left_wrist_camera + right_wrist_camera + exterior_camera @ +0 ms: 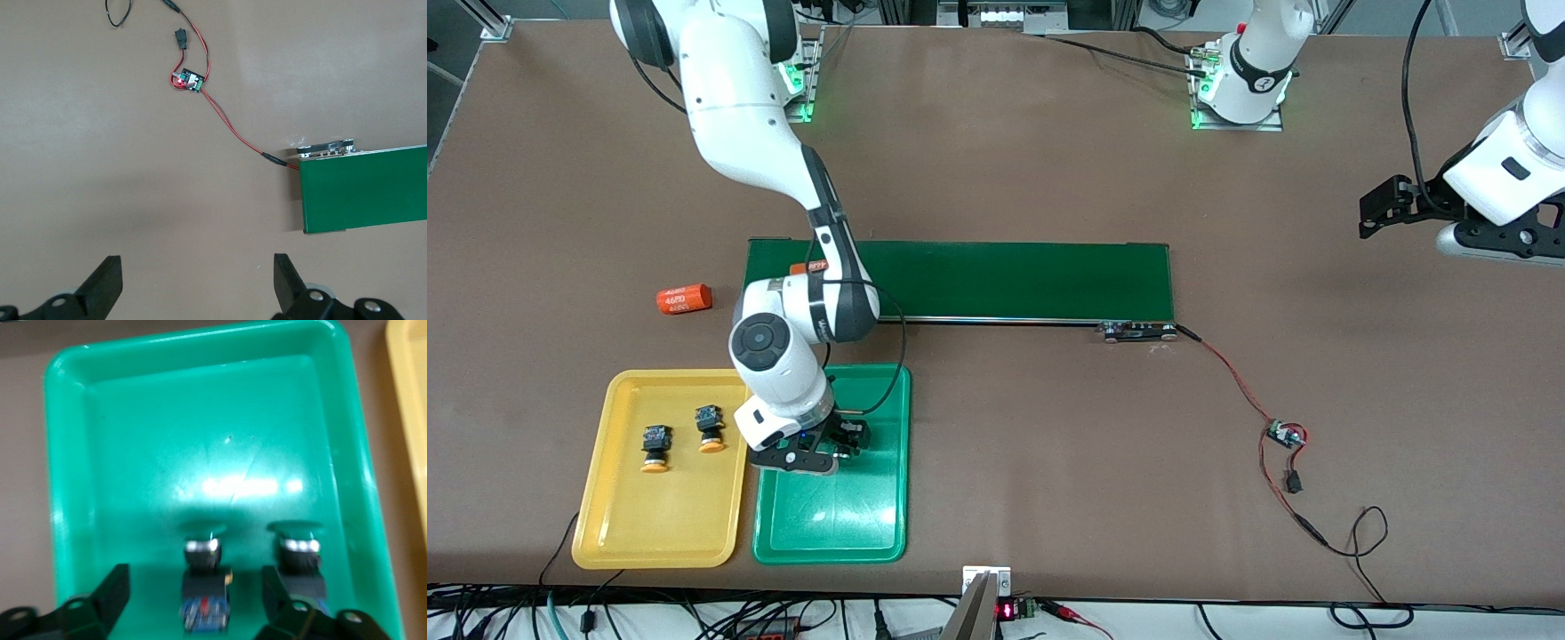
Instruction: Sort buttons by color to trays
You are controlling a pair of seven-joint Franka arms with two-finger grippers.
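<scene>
My right gripper [847, 442] is low over the green tray [831, 524], at the tray's end nearest the belt. In the right wrist view the right gripper [197, 590] is open. One green button [205, 587] lies on the green tray [167, 420] between the fingers, which do not touch it. A second green button [300, 563] lies beside it, outside one finger. In the front view the hand hides one green button and part of the other. Two yellow-orange buttons [656, 447] [710, 428] sit in the yellow tray [654, 529]. My left gripper [1371, 213] [197, 280] waits open and empty above bare table at the left arm's end.
A long dark-green belt [996, 280] [367, 197] lies mid-table, with an orange cylinder [807, 267] on it, partly hidden by the right arm. Another orange cylinder [684, 299] lies on the table near the yellow tray. A small circuit board [1285, 436] [187, 80] with red-black wires trails from the belt.
</scene>
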